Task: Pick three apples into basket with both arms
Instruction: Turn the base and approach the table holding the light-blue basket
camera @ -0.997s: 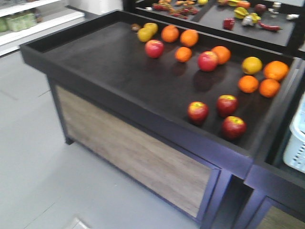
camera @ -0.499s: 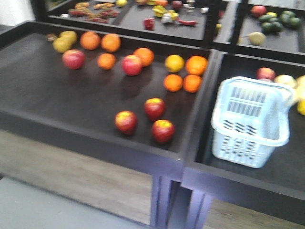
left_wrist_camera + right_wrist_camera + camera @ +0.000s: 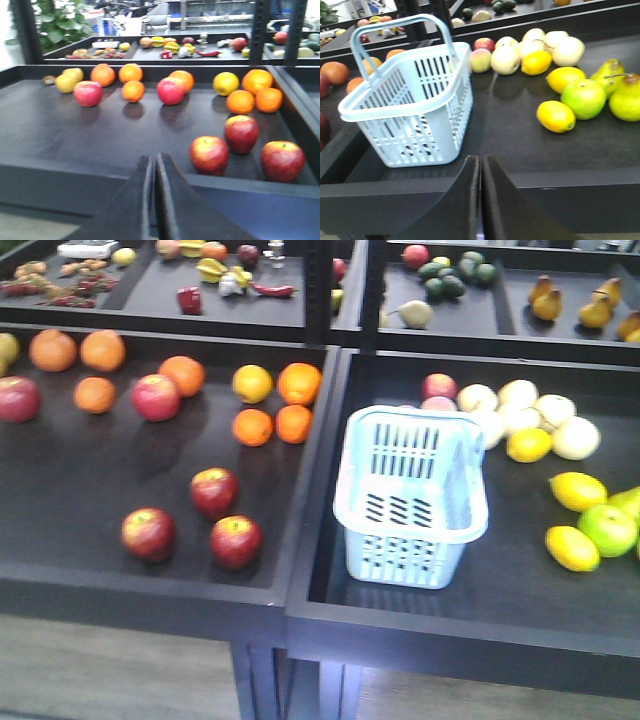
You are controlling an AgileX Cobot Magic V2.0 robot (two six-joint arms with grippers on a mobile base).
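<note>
Front cam high over apples (image 3: 214, 492), basket (image 3: 405, 558), L wrist low nr apples, R basket

Front view tally: 3 dark red apples (image 3: 214, 492), clustered at 9 o'clock of the basket (image 3: 410, 490), which counts 1. At 10 o'clock of it, 2 lighter pinkish-red apples (image 3: 156, 397). From 10 to 11 o'clock, 7 oranges (image 3: 293, 423), with 1 yellow-orange round fruit (image 3: 252, 383) among them. At 12 o'clock, 2 pink-blushed apples (image 3: 439, 387). At 3 o'clock, 3 lemons (image 3: 577, 490) and 1 green apple (image 3: 607, 529). At 1 o'clock, pale round fruits (image 3: 551, 410): six.
</note>
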